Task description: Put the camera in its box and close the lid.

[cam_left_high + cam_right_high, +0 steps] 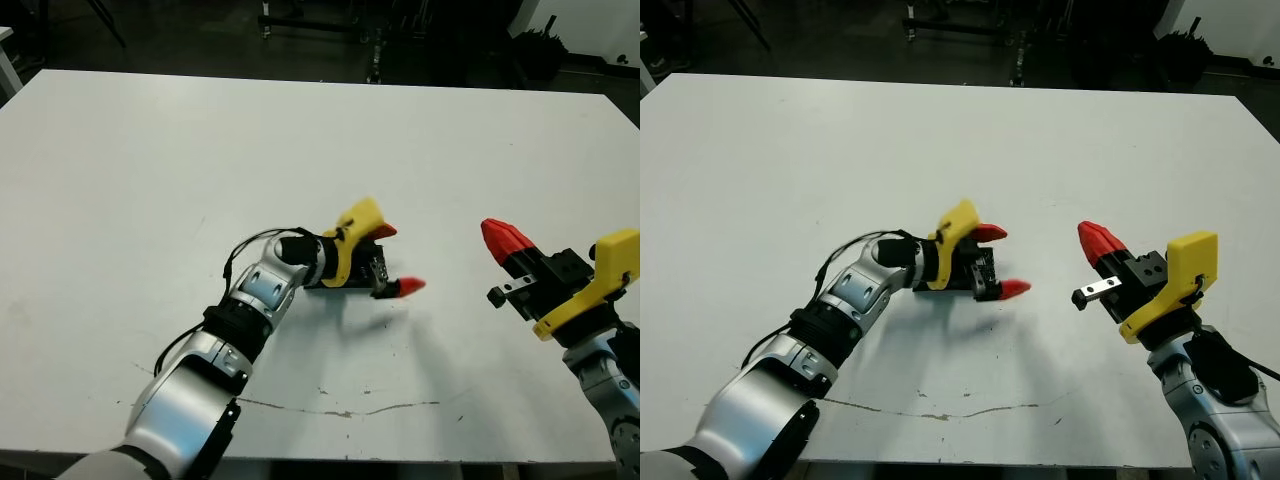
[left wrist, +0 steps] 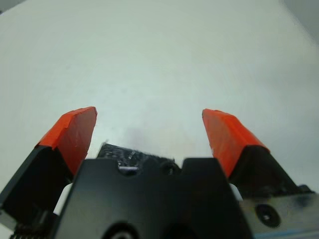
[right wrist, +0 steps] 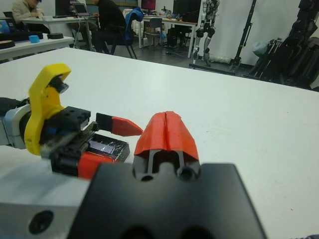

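Note:
The lid, black with a glossy crinkled silvery top, lies flat on the white table near its middle. My left gripper is low over it, open, with one red fingertip on each side of the lid's far end and nothing held. In the left wrist view a strip of the lid shows just over the gripper body. My right gripper hovers to the right of the lid, apart from it, shut and empty. The camera is out of view. Whether the box sits under the lid I cannot tell.
A thin dark crack line runs along the table near its front edge. Beyond the far edge stand dark equipment stands. In the right wrist view, seated people and desks show far behind the table.

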Robot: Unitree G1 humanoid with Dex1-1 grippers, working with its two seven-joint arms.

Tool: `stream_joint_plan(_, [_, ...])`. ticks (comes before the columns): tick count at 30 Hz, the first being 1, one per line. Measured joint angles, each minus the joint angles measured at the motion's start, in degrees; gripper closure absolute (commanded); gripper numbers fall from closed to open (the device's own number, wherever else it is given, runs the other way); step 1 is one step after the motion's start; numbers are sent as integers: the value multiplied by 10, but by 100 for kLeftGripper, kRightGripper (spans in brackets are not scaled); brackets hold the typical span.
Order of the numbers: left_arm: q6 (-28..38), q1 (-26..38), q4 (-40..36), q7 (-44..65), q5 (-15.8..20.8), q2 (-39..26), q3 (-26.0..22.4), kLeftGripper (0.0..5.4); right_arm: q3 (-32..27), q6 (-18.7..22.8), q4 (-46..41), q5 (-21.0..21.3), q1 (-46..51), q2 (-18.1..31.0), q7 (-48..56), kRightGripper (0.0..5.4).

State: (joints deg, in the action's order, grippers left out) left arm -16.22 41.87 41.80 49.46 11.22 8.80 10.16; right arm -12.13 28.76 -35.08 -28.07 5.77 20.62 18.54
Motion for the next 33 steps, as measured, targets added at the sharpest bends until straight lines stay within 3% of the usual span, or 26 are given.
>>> stream_joint_plan(7, [-4, -24, -6, -1, 34, 9, -24, 1, 0, 0, 4, -3, -1, 3, 6, 540])
stream_joint_plan(20, [28, -22, 41, -11, 51, 7, -46, 1, 0, 0, 4, -1, 1, 2, 6, 540])
stream_joint_plan(24, [-8, -66, -49, 8, 75, -8, -48, 1, 0, 0, 2, -1, 1, 0, 5, 540])
stream_joint_plan(28, [-66, -150, -215, 5, 107, -48, -52, 1, 0, 0, -1, -2, 2, -7, 0, 540])
stream_joint_plan(33, [-129, -197, -377, -45, 160, -110, -117, 1, -2, -1, -5, -7, 1, -12, -7, 540])
